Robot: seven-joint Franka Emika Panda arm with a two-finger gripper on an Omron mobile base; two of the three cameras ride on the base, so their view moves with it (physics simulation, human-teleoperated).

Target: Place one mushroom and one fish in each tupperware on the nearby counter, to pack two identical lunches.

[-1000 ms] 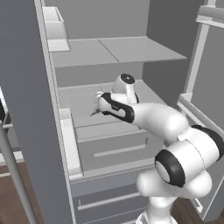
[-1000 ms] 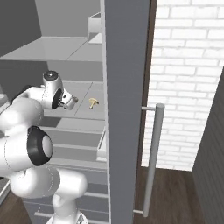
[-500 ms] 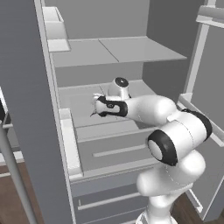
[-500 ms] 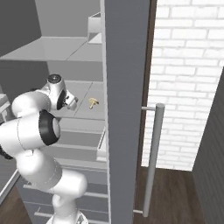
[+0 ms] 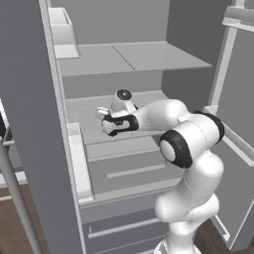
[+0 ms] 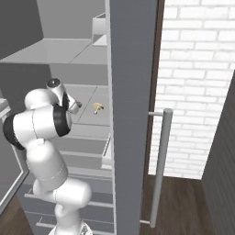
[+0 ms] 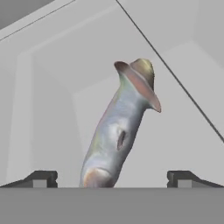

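1. A fetching step is judged to be in hand: the arm is reached into the open fridge, onto its middle shelf (image 5: pixel 144 101), and nothing is yet gripped.
2. The gripper (image 7: pixel 111 177) is spread wide, and a fish (image 7: pixel 120 131) is framed between the two tips in the hand view, its near end just at the tip line.
3. A short advance is called for next, so that the body sits between the fingers before they are closed.
4. The fish is seen as slender, silvery grey-green, with a flared tail at its far end.
5. A small tan mushroom (image 6: pixel 97 108) is seen lying on the same shelf, near the gripper, untouched.
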